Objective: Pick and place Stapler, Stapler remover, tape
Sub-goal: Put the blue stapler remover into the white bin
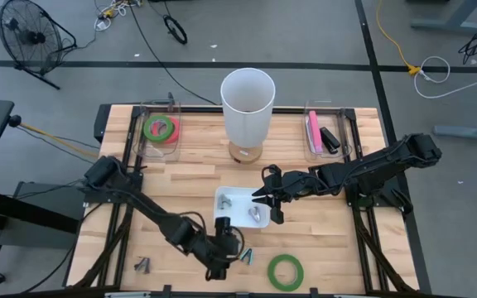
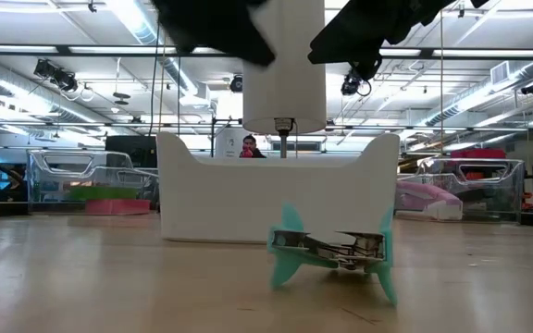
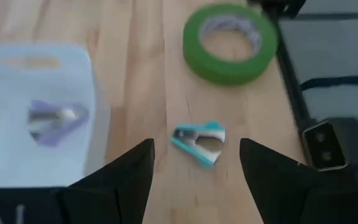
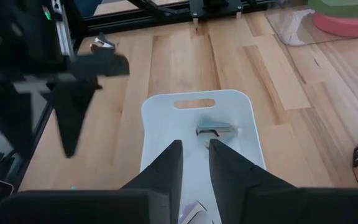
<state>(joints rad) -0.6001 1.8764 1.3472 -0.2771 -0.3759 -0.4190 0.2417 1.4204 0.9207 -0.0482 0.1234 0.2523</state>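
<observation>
Teal staple remover (image 3: pixel 199 142) lying on the bare wooden counter (image 1: pixel 330 232), at about five o'clock from the white tray (image 1: pixel 226 201) and clear of its wall. Directly below the left tool (image 3: pixel 194 165), whose fingers (image 3: pixel 126 180) stand wide apart either side of it, gripping nothing. Green tape roll (image 1: pixel 286 271) flat on the counter, near the remover at four o'clock in the high view. Second staple remover (image 4: pixel 215 132), purple and metal, resting inside the tray. Right tool (image 4: pixel 194 165) hovering over the tray's three o'clock side, fingers (image 4: pixel 163 171) close together with only a narrow gap, empty. White cylinder (image 1: pixel 247 103) on a wooden base at twelve o'clock from the tray. Clear bin (image 1: pixel 160 132) at ten o'clock holding green and pink tape rolls; another clear bin (image 1: pixel 325 136) at two o'clock with a pink stapler and a black item. Small dark metal piece (image 1: pixel 142 265) near the counter's seven o'clock corner.
</observation>
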